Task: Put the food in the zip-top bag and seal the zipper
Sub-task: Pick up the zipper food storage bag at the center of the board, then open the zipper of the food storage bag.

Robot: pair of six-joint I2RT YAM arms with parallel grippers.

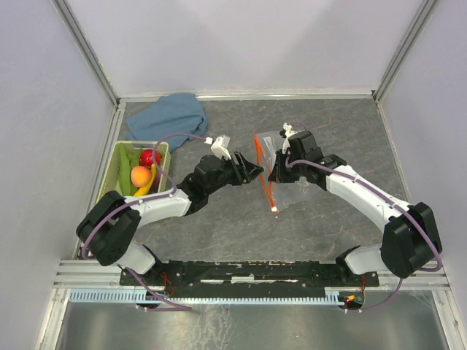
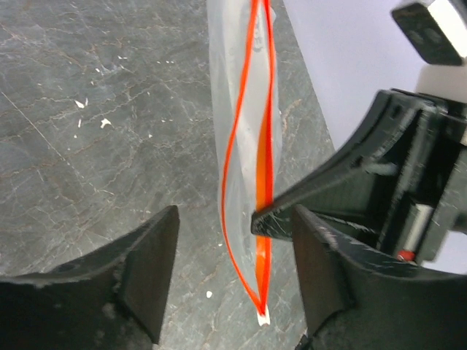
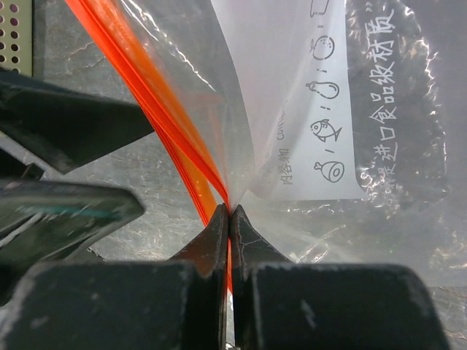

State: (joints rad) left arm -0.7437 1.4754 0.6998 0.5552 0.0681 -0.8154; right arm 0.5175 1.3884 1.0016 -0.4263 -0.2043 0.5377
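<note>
Grey marbled table (image 1: pixel 219 226) fills the floor of a booth with pale walls, and both arms are bolted at its near edge, bent inward so that their wrists almost meet mid-table. From the left, the left gripper (image 1: pixel 255 173) hovers well above the table with its fingers apart, one on each side of the bag's hanging edge and neither pressed on it. Opposite and just beside it, the right gripper (image 3: pixel 230 213) is pinched tight on the zip-top bag (image 3: pixel 408 109), its two tips meeting right at the zipper (image 3: pixel 157 109). The bag is held up on edge off the table. From the left wrist, the orange zipper runs down in two lines that bow apart partway and end in a small white slider tip (image 2: pixel 262 317). A white panel on the bag carries small drawings of a ham, a fish, an aubergine and a round fruit, beside a sideways line of Chinese characters, 食品级材质 among them. The bag looks see-through, with none of the food inside it. Further left, the pale green basket (image 1: pixel 117 166) holds the food (image 1: pixel 141 176): red, orange, yellow and green pieces. Beyond it, a blue cloth (image 1: pixel 171 117) lies crumpled by the far wall.
</note>
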